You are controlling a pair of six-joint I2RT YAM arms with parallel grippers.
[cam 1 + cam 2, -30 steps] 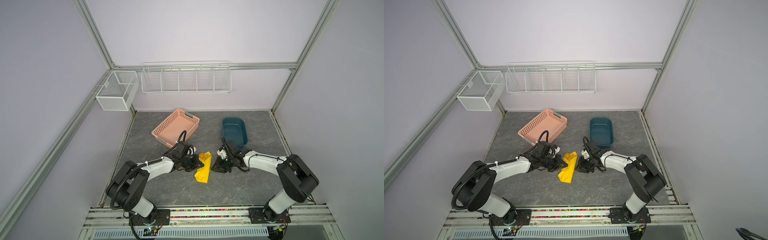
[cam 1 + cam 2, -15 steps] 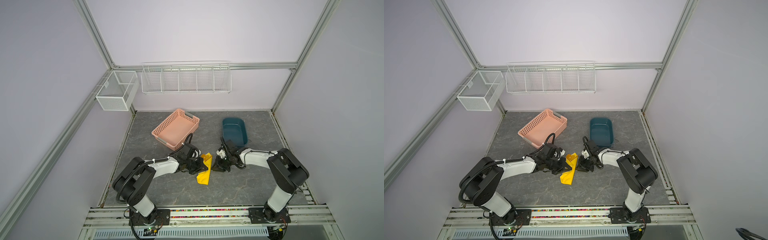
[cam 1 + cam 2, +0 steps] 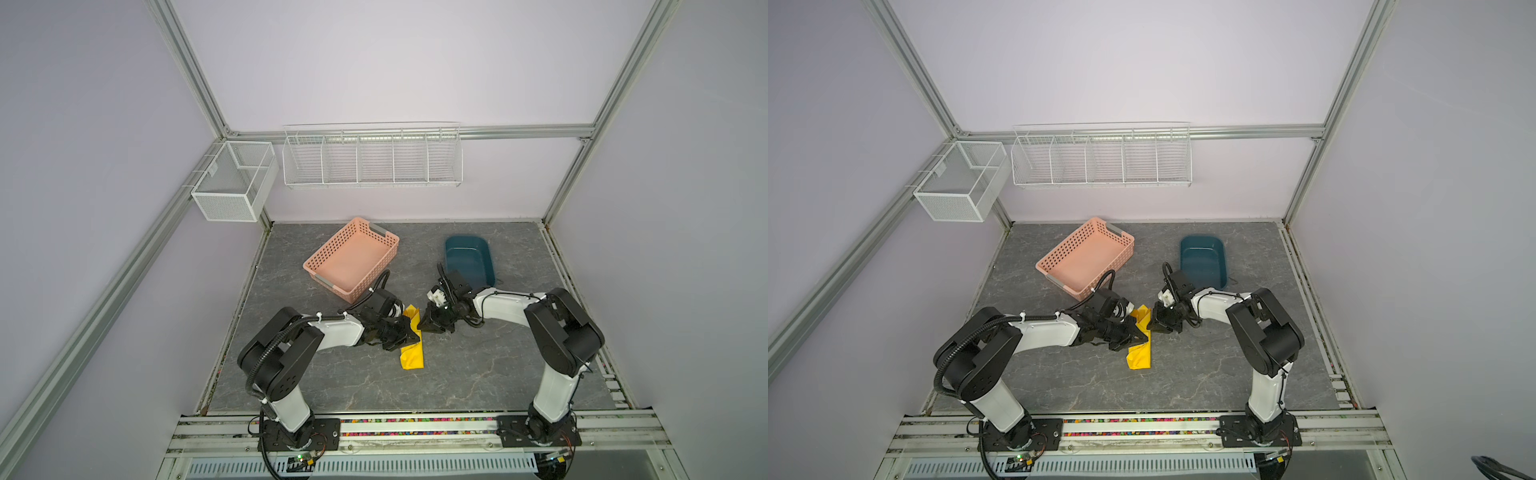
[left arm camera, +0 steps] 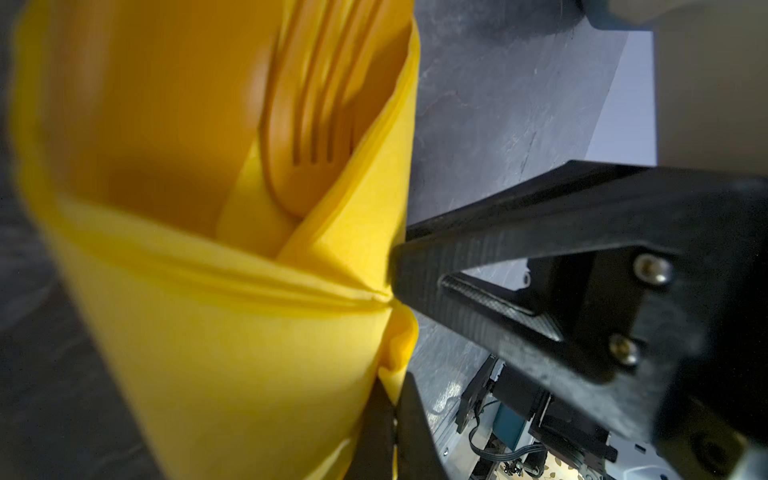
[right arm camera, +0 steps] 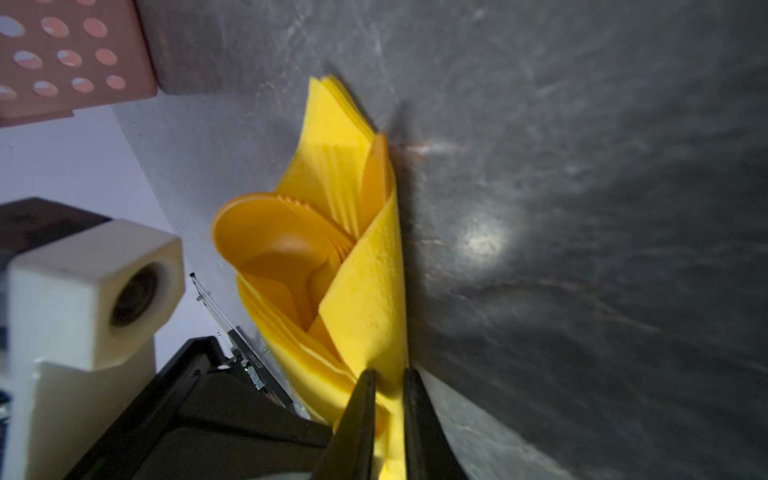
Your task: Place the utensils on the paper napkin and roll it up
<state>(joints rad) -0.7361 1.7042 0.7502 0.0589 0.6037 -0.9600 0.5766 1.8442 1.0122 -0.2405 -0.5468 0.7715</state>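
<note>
Two grippers meet low over the middle of the grey marbled surface [image 3: 457, 374], both at the paper napkin [image 3: 412, 355]. In both top views the napkin lies folded into a long yellow bundle that runs toward the front edge. The left gripper [image 3: 413, 338] reaches in from the left with its jaws pressed together on the napkin. The left wrist view shows a strip of yellow paper caught between its two dark fingers [image 4: 374, 436]. The right gripper [image 3: 422, 327] reaches in from the right, nearly closed, pinching an upright fold of the napkin between its narrow fingers [image 5: 358, 424]. At the open far end of the bundle sit the fork [image 4: 307, 124], its tines showing, and the round-bowled spoon [image 5: 270, 241], with paper wrapped up on both sides of them. Whether a third piece lies with them I cannot tell. Behind the arms stand a pink perforated basket [image 3: 386, 237] and a teal tub [image 3: 451, 243], both apart from the napkin.
</note>
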